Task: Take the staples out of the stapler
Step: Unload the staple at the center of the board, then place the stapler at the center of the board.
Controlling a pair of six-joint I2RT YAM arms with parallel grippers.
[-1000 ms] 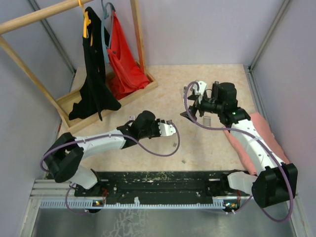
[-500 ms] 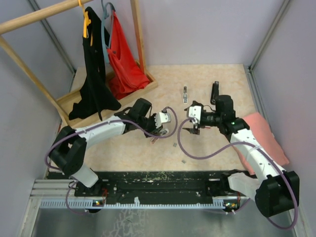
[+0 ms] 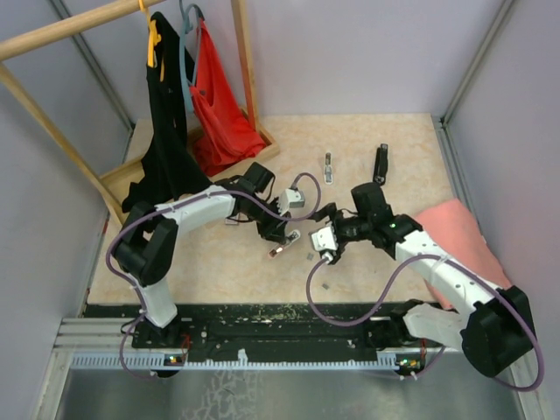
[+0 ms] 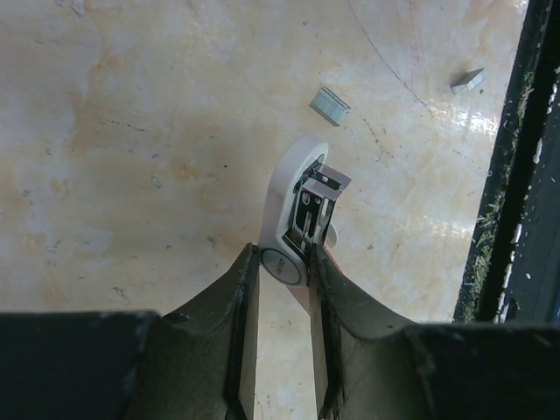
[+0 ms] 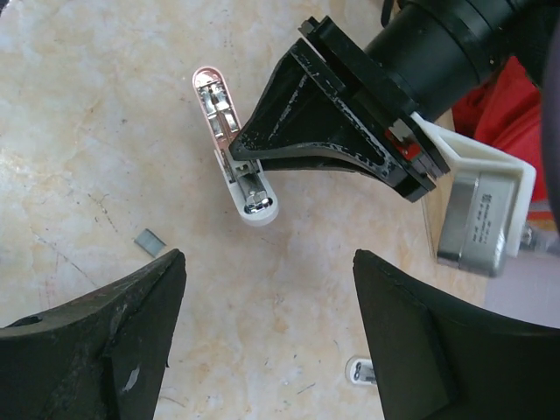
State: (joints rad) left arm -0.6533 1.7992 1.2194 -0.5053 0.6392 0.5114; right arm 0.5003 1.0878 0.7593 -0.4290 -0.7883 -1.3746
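Observation:
My left gripper [image 3: 280,236] [image 4: 282,259] is shut on the hinge end of a small white-and-pink stapler [image 4: 302,210] [image 5: 236,166] [image 3: 282,248]. It is swung open, its metal channel bare, and held just above the table. Short strips of staples [image 4: 330,105] [image 5: 150,241] [image 3: 309,257] lie on the table beside it, with another strip [image 4: 468,80] [image 3: 324,284] nearer the front. My right gripper [image 3: 322,247] [image 5: 268,262] faces it from the right, open with nothing between its fingers. A slim black stapler [image 3: 381,163] lies at the back of the table, apart from both grippers.
A small silvery clip-like piece [image 3: 328,166] lies left of the black stapler. A wooden rack [image 3: 249,79] with black and red garments stands at the back left. A pink cloth [image 3: 455,229] lies under the right arm. A black rail [image 3: 280,319] runs along the near edge.
The left arm is still near the middle of the table with the white stapler. The right arm has come from the back, by the black stapler, to the middle, facing the left gripper.

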